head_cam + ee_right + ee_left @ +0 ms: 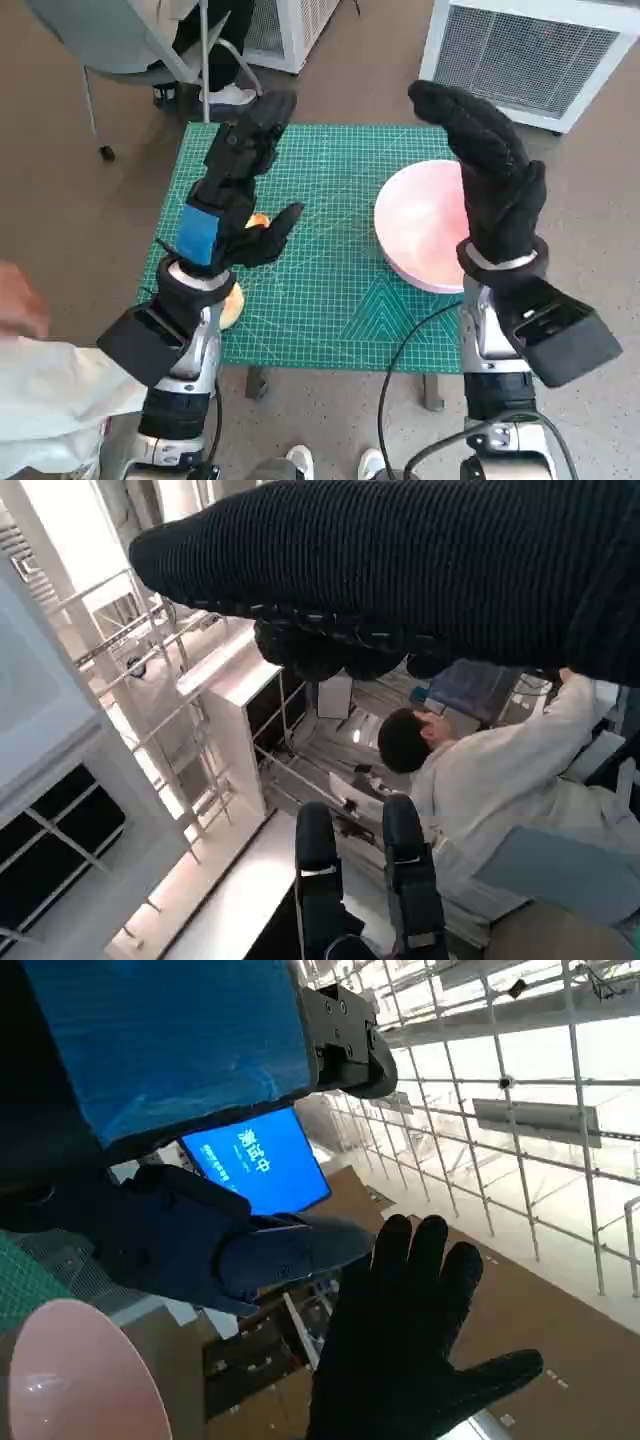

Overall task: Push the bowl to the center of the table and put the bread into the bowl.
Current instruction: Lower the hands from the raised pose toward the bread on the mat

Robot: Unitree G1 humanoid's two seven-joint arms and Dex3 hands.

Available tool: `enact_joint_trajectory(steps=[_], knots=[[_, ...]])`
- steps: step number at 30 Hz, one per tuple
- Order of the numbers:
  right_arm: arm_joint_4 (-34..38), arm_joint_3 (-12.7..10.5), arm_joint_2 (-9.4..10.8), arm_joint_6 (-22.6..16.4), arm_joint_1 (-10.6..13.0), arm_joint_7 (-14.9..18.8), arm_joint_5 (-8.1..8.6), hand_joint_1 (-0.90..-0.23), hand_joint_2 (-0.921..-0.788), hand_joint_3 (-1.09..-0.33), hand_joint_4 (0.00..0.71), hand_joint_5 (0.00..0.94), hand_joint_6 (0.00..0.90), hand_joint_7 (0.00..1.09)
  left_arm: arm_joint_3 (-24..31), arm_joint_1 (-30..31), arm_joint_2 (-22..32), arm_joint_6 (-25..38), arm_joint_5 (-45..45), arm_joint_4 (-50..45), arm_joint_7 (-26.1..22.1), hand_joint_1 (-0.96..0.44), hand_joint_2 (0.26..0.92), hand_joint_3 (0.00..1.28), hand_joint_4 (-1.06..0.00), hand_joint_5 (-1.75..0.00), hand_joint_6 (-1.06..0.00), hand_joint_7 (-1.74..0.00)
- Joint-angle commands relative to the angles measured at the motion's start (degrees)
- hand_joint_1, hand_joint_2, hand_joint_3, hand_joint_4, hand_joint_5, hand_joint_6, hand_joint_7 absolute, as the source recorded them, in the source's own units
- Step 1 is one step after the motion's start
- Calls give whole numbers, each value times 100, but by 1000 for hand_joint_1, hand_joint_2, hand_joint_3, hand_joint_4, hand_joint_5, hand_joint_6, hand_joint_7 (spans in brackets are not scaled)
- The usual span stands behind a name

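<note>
A pink bowl point(425, 225) sits on the right side of the green mat point(330, 290); its rim point(70, 1370) also shows in the left wrist view. My gloved right hand point(490, 170) is raised over the bowl's right part, flat with fingers stretched out, holding nothing. My left hand point(235, 200) hovers over the mat's left side with fingers spread, also empty. A tan piece of bread point(232, 305) peeks out under the left wrist at the mat's front left. An orange-yellow bit point(257, 221) shows beside the palm; whether it belongs to the bread is hidden. The left wrist view shows the glove point(410, 1330).
A person's hand and white sleeve point(20, 310) reach in at the lower left. A chair point(130, 40) and someone's shoe point(230, 95) stand beyond the table's far left corner. White grille units point(530, 55) stand behind. A seated person in white point(480, 790) appears in the right wrist view.
</note>
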Motion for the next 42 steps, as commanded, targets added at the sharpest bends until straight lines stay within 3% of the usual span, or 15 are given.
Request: enact_joint_trajectory(steps=[1,23,28,31,35,42], knots=[[123,-4,15,-25,78,67,49,-568,-921,-764,296,127,-1,776,22,4,44,2,-18,-39,-29,-442,921,453,-243,-2,-120,-427],[224,-29,-3,-101,72,80,58,-567,-921,-761,298,126,-1,777,41,-28,85,48,-86,-51,-130,-439,921,454,-243,-1,-117,-433],[409,-144,-110,-222,81,188,157,-571,-921,-754,301,126,-1,772,51,-31,89,38,-83,-34,-135,-443,921,453,-244,-1,-116,-433],[795,-364,-307,-446,27,235,200,-575,-921,-750,305,125,-1,760,50,-29,87,10,-48,-16,-117,-445,921,452,-244,-1,-117,-434],[1405,-686,-518,-832,-77,-87,-46,-568,-921,-770,307,122,-1,746,51,-10,83,-16,-20,-13,-99,-448,921,451,-244,-1,-117,-433],[2335,-1213,-834,-1101,-123,-1372,-779,-540,-921,-850,305,131,-1,766,59,47,75,-38,-2,-28,-68,-453,921,450,-244,-1,-115,-431]])
